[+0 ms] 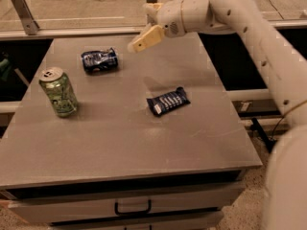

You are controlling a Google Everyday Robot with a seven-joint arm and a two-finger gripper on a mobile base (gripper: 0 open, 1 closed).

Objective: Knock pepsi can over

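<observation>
The pepsi can [99,60], dark blue, lies on its side on the grey table [124,138] at the back left. My gripper [143,28] hangs above the table's back middle, to the right of the can and apart from it. One cream finger [145,38] points down and left toward the can; nothing is held in the gripper.
An upright light green can [59,92] stands at the table's left. A flat dark blue snack bar wrapper [168,100] lies near the middle. A drawer handle [132,208] is under the front edge. A railing [72,20] runs behind the table.
</observation>
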